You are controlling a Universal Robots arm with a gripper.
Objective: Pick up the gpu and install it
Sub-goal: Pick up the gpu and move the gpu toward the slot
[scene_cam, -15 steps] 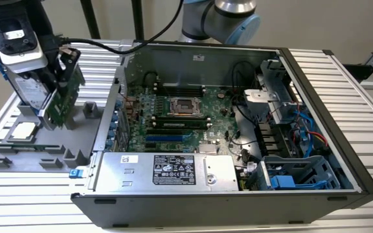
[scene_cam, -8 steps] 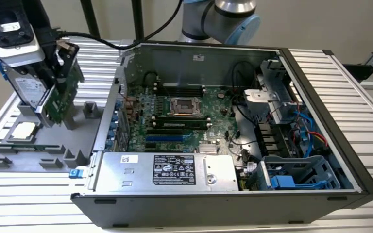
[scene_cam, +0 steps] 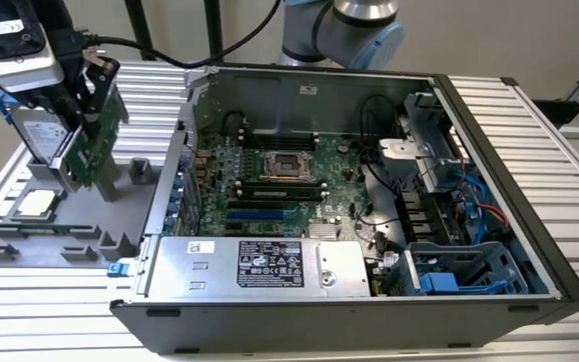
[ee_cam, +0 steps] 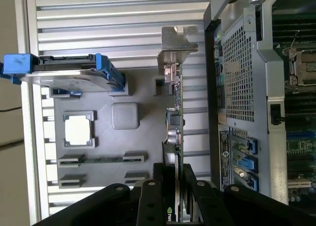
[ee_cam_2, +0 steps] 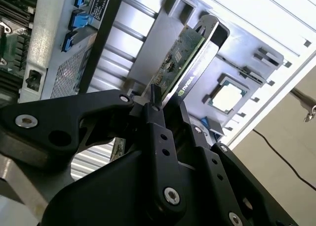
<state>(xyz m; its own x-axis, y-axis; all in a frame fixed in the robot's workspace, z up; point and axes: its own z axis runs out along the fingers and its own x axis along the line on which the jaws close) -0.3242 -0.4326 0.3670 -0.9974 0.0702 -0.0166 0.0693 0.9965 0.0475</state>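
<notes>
Gpu (ee_cam_2: 180,58) pinched on edge at parts holder (ee_cam: 138,97)

The gripper (ee_cam_2: 165,100) is seen in both wrist views with its black fingers (ee_cam_2: 153,117) pressed onto the two faces of the gpu, near the middle of the card. The green board is held upright on its long edge, and its grey metal bracket (ee_cam: 177,43) is at one end. The card is placed over the grey parts holder; whether its lower edge is seated there cannot be told. A hard drive (ee_cam: 69,75) in a blue frame is stood just beside it on the same holder, and a square silver chip (ee_cam: 79,129) is laid flat nearby. Towards the exterior view's right an open computer case (scene_cam: 320,324) is laid on its side, with the motherboard (scene_cam: 280,188) exposed. Everything is carried on a ribbed aluminium table (scene_cam: 541,128). A pale wall (scene_cam: 491,38) is seen behind it.
</notes>
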